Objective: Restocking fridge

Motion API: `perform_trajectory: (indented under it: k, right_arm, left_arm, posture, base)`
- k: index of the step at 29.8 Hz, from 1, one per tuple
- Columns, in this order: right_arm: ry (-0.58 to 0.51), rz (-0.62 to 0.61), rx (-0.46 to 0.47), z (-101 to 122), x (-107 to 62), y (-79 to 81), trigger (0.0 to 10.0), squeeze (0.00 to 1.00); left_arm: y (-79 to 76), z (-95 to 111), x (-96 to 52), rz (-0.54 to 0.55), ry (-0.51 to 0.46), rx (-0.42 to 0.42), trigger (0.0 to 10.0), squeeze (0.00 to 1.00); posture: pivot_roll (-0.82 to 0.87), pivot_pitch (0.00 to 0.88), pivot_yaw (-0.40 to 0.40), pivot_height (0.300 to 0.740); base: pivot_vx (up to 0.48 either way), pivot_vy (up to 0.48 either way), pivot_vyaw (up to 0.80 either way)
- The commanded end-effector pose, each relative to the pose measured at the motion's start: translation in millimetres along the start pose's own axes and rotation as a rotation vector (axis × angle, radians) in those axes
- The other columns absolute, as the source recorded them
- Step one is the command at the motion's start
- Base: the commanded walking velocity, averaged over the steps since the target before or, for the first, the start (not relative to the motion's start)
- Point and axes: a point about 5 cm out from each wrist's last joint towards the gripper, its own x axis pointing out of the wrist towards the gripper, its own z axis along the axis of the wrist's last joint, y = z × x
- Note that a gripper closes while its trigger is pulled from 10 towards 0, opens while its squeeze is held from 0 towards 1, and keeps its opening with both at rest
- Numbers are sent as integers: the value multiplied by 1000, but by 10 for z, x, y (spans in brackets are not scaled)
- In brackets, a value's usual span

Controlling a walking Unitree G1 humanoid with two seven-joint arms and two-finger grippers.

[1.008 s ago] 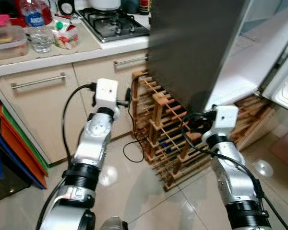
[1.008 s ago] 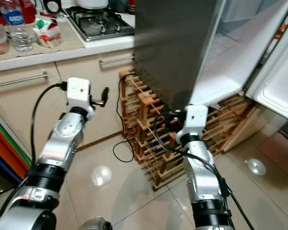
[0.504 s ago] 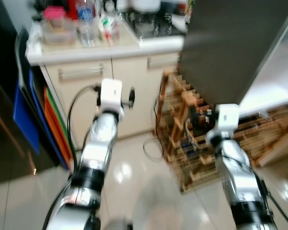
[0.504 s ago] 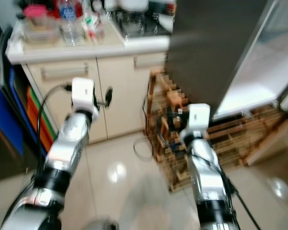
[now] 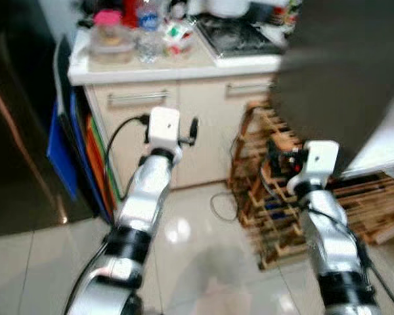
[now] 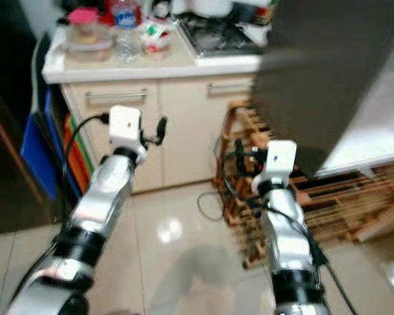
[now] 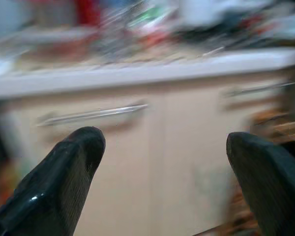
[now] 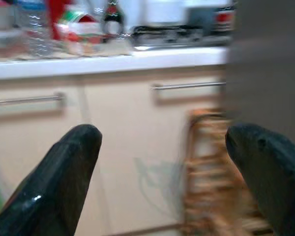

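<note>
The fridge's dark side wall stands at the right, with a white inner panel [image 5: 387,141] showing behind it. On the counter [image 5: 184,65] sit a pink-lidded food box [image 5: 108,42], a water bottle [image 5: 146,36] and a small carton [image 5: 177,36]. My left gripper [image 5: 192,130] is held out in front of the cabinet doors, open and empty [image 7: 164,142]. My right gripper [image 5: 274,156] is raised beside the wooden rack, also open with nothing in it [image 8: 162,135]. The picture is blurred.
A wooden bottle rack [image 5: 276,203] stands on the floor under the fridge. A gas hob [image 5: 240,36] is on the counter. Blue and orange boards [image 5: 65,144] lean at the cabinet's left, beside a dark tall surface [image 5: 13,131]. A cable [image 5: 220,207] lies on the tiles.
The camera has swung left and pulled back: the counter and cabinets now sit mid-picture and the fridge has slid right. Both arms keep the same raised pose.
</note>
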Motion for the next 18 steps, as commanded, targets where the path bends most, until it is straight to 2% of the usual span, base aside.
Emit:
perform_trajectory:
  k: [1,2,5,9,11,12,13,14,16,17,18]
  right_arm:
    - [-26,-62,-13,59,-44,-158,10000,0]
    - [-25,-76,-10,49,-72,-170,10000,0]
    - [-12,-92,-15,16,-111,-211,10000,0]
    - [-18,-71,-24,22,-152,-206,10000,0]
    - [-14,-76,-39,27,-192,-211,10000,0]
    - [-18,-88,-42,50,-243,-225,10000,0]
    - [-18,-88,-42,50,-243,-225,10000,0]
    - [-24,-96,-52,83,-295,-230,10000,0]
    - [-24,-96,-52,83,-295,-230,10000,0]
    - [-23,-102,-60,90,-314,-239,10000,0]
    - [-20,-111,-64,85,-339,-253,10000,0]
  left_arm:
    - [-102,59,8,-39,-17,-22,10000,0]
    - [-18,20,-21,-21,-4,-18,10000,0]
    - [103,-38,-58,29,20,-15,10000,0]
    - [114,-13,-117,42,-11,-27,10000,0]
    - [113,4,-184,42,-36,-12,10000,0]
    - [125,-15,-281,30,-49,-29,10000,0]
    - [125,-15,-281,30,-49,-29,10000,0]
    - [151,-37,-405,26,-64,-42,10000,0]
    - [151,-37,-405,26,-64,-42,10000,0]
    - [157,-47,-460,30,-69,-49,10000,0]
    - [101,-81,-545,21,-57,-48,10000,0]
  posture:
    - [64,0,-32,740]
    - [68,0,-31,740]
    - [77,0,-30,740]
    - [79,0,-30,740]
    - [79,0,-34,740]
    - [80,0,-35,740]
    - [80,0,-35,740]
    - [75,0,-38,740]
    - [75,0,-38,740]
    - [74,0,-40,740]
    - [83,0,-47,740]
  base:
    - [345,334,450]
    - [337,341,438]
    - [346,333,419]
    - [322,158,416]
    - [0,0,569]
    - [0,0,0]
    - [0,0,0]
    - [0,0,0]
    - [0,0,0]
    - [0,0,0]
    - [0,0,0]
